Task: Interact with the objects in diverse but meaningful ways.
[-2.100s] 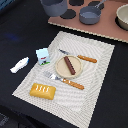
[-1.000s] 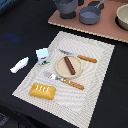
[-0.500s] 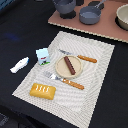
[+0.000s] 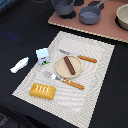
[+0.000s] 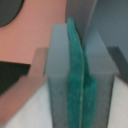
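A brown sausage (image 4: 69,65) lies at a slant across a small round plate (image 4: 61,69) in the middle of a pale striped placemat (image 4: 95,85) on a dark table (image 4: 20,30). A knife (image 4: 79,57) with an orange handle rests just beyond the plate, and a fork (image 4: 65,80) with a matching handle lies on the near side, its tines pointing toward the exterior view's left.

A golden scored loaf (image 4: 43,90) sits at the mat's near corner on the exterior view's left, apart from the plate. A white-blue-green carton (image 4: 43,56) stands upright at the mat's edge on that same side. A white fish-shaped piece (image 4: 20,64) lies off the mat on the dark table, near the carton but not touching it.

Farther back, the gripper holds a grey pot just above a reddish-brown board (image 4: 107,27) that carries a second grey pan (image 4: 90,15) and, at the exterior view's right edge, part of a pale bowl (image 4: 123,16).

The arm does not appear in the exterior view. In the wrist view the gripper (image 5: 77,75) fills the middle of the frame, its two grey fingers (image 5: 59,65) pressed close on either side of a thin green strip (image 5: 76,85), leaving no gap between them. The strip is padding on the fingers. Behind the fingers are blurred reddish-brown and pale surfaces.
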